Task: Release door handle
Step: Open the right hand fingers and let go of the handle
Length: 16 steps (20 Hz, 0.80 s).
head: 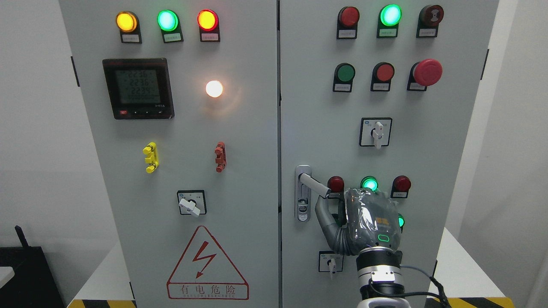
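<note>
Door handle (pixel 314 185) sits at the right cabinet door's (pixel 449 128) left edge, swung outward. Right hand (pixel 370 218) just below it; thumb appears near the lever tip, contact unclear, so grip undetermined. Uncurl the fingers fully, then withdraw straight back to avoid snagging.

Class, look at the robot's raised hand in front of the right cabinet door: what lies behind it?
Behind the right hand the grey door continues. A green lamp peeks above it, and another green light shows at its right edge. Anything else there is covered.
</note>
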Tool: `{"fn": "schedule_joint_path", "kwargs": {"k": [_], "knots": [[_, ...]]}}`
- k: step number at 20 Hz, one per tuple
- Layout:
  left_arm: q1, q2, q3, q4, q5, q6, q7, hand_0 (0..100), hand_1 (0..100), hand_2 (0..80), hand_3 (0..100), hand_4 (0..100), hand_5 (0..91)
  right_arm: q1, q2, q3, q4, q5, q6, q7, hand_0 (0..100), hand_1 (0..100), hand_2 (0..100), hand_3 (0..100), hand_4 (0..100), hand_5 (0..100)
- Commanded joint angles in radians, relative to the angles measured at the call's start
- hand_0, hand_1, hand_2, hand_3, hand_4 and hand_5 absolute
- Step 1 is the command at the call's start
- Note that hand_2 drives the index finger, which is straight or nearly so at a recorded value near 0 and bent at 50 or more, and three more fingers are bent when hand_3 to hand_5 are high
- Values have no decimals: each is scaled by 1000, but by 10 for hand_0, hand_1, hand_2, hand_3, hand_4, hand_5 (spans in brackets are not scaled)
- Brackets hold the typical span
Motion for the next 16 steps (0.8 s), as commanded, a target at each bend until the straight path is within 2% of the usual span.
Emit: {"fn": "schedule_joint_path", "kwargs": {"k": [1, 16], "knots": [[-26, 0, 17, 0, 0, 0, 1, 120, 389, 0, 0, 0, 0, -1, -1, -6, -4, 0, -1, 0, 600, 83, 984, 1000, 881, 988], [-25, 0, 17, 0, 0, 0, 1, 120, 389, 0, 0, 0, 0, -10, -1, -15, -12, 1, -4, 2, 593, 94, 983, 1000, 881, 988]]}}
